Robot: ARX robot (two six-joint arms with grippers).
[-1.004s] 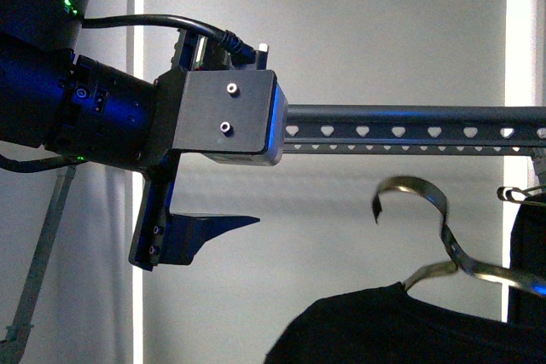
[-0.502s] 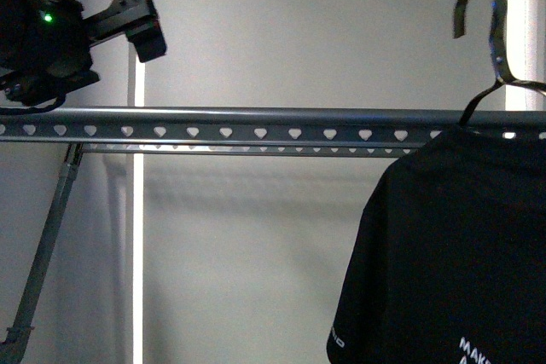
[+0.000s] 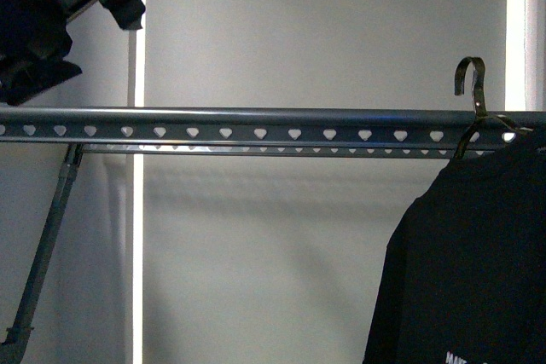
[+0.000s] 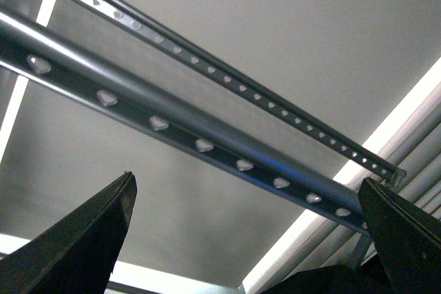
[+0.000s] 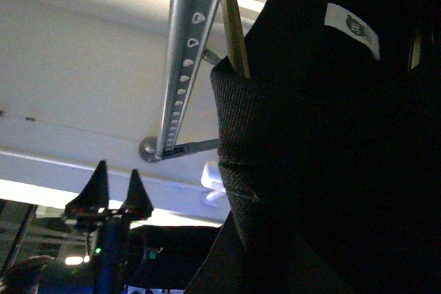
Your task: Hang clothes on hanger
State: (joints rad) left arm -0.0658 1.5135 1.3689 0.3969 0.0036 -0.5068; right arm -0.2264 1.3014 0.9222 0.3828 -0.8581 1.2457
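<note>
The hanger (image 3: 256,125), a grey rail with shield-shaped holes, runs across the front view. The clothes (image 3: 469,253) hang at the far right, black with white print at the lower edge. Their bronze hook (image 3: 471,78) curls just above the rail, and its stem crosses the rail. In the right wrist view the black fabric (image 5: 331,135) fills the frame around my right gripper (image 5: 275,253), which is shut on it, jaws buried; the hook's stem (image 5: 234,25) runs beside the rail (image 5: 185,53). My left gripper (image 4: 255,239) is open above the rail (image 4: 207,139), holding nothing.
My left arm (image 3: 43,23) sits at the upper left, above the rail. A thinner perforated rail (image 4: 227,77) runs behind the main one. A slanted brace (image 3: 47,236) drops at the left. Bright vertical light strips (image 3: 136,253) flank the grey wall.
The clothes have dropped and shifted right, bringing the bronze hook down close to the rail. My left arm has risen away to the upper left corner.
</note>
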